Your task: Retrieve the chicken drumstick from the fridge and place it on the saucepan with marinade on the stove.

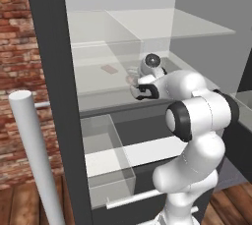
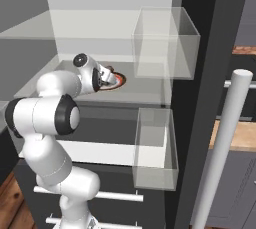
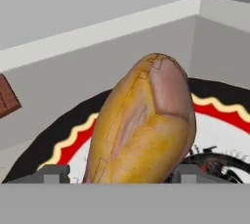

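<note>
Golden-brown and lumpy, the chicken drumstick looms directly in front of the hand camera, lying on a round plate with a black rim, a wavy yellow line, a red band and a white centre. Two finger tips rise at the bottom of that view, one on each side of the meat and close against its lower flanks; whether they are already pressing on it cannot be told. The gripper thus stands spread around the drumstick, straddling it rather than hovering to one side. To the left on the pale shelf, apart from the plate, sits a flat dark red-brown rectangular piece, also seen from the left base view as a small slab on the shelf beyond the hand. From the right base view, the white arm reaches into the open fridge, its gripper lowered over the plate on the middle glass shelf, below an upper shelf and beside a clear door bin. A long pale bar handle stands in the near foreground of the left base view.
</note>
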